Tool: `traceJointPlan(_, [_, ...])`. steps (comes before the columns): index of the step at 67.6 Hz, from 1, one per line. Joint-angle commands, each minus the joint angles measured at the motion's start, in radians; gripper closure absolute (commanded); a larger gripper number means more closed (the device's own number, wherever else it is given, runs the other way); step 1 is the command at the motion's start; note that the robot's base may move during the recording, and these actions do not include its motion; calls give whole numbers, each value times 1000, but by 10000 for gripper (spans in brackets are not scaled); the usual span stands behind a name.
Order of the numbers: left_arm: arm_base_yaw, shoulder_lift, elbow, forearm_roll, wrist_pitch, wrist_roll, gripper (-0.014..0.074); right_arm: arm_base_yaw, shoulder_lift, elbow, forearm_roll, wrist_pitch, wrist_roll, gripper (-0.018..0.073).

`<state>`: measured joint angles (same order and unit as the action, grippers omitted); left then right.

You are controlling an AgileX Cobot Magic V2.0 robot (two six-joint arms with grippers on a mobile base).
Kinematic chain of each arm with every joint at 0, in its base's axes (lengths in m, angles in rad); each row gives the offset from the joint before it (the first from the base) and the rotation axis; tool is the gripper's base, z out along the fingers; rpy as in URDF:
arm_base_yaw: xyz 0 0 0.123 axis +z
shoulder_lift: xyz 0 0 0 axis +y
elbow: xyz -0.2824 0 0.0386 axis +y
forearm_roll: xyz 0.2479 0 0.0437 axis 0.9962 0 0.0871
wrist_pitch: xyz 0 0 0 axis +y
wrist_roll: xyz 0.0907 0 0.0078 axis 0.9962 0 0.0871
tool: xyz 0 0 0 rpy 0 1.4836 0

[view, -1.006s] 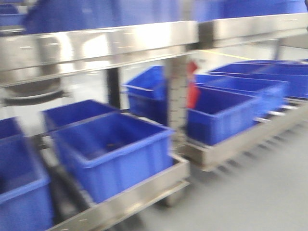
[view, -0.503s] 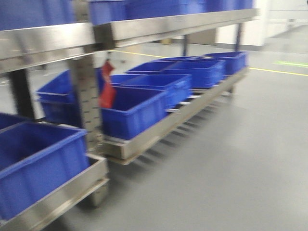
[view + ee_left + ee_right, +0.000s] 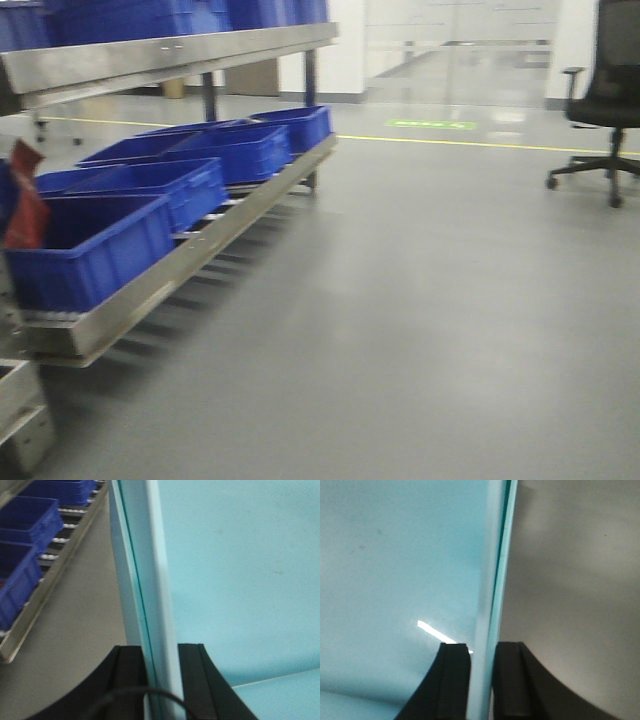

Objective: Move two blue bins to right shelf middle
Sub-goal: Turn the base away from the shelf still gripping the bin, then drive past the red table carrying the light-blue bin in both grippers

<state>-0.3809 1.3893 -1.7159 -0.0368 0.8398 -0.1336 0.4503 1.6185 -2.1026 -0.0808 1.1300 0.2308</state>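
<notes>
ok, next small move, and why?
Probably keep swinging the base right, away from the steel shelf, grip held: left hand and right hand clamp the walls of the pale blue bin, but the front view shows mostly bare floor.

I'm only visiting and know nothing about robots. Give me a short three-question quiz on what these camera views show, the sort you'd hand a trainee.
1. True or false: the left gripper is shut on the wall of a pale blue bin.
2. What stands at the right of the front view? A) a black office chair B) a stepladder C) a forklift
3. Fill in: the painted line running across the floor beyond the dark blue bins is ____.

Key: 1 true; 2 A; 3 yellow.
</notes>
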Motion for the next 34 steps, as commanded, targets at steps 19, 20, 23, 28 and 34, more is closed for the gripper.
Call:
traceJointPlan(19, [-4, -16, -17, -21, -80, 18, 707, 0, -24, -19, -11, -91, -11, 713])
traceJointPlan(20, [-4, -16, -17, -21, -80, 18, 707, 0, -24, -19, -11, -91, -11, 713])
traceJointPlan(23, [-4, -16, -17, -21, -80, 18, 707, 0, -24, -19, -11, -91, -11, 713])
traceJointPlan(28, [-4, -16, -17, -21, -80, 18, 707, 0, -24, -19, -11, -91, -11, 713])
traceJointPlan(34, [-4, -16, -17, -21, -80, 18, 707, 0, -24, -19, -11, -91, -11, 713])
